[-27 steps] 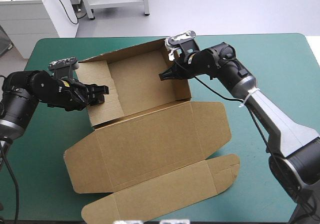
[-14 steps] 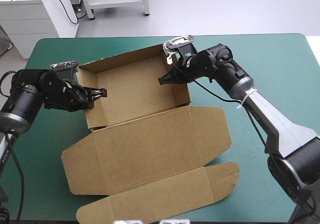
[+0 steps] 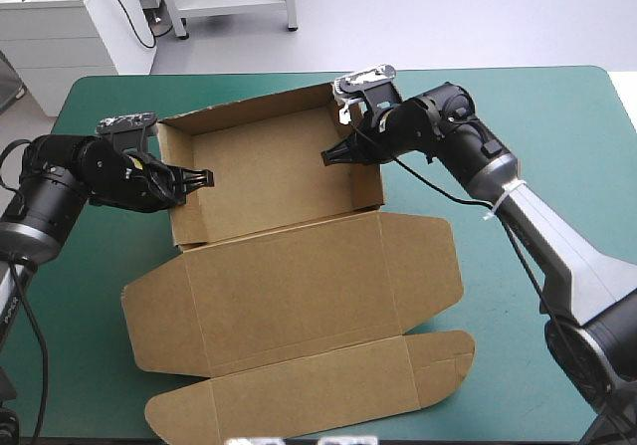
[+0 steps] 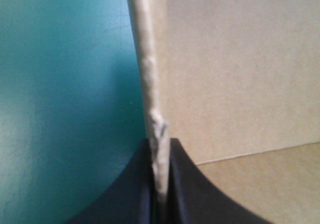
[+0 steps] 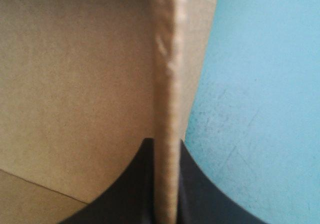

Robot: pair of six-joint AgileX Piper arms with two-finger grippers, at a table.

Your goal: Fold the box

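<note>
Left gripper clamps box wall at 9 o'clock, right gripper wall at 3 o'clock; press both upright evenly.

Bright, even light from above fills the high view: soft, faint shadows rim the box on the desk and lie inside along its walls. In the left wrist view the desk dims beside the box wall; in the right wrist view it lies bright
</note>
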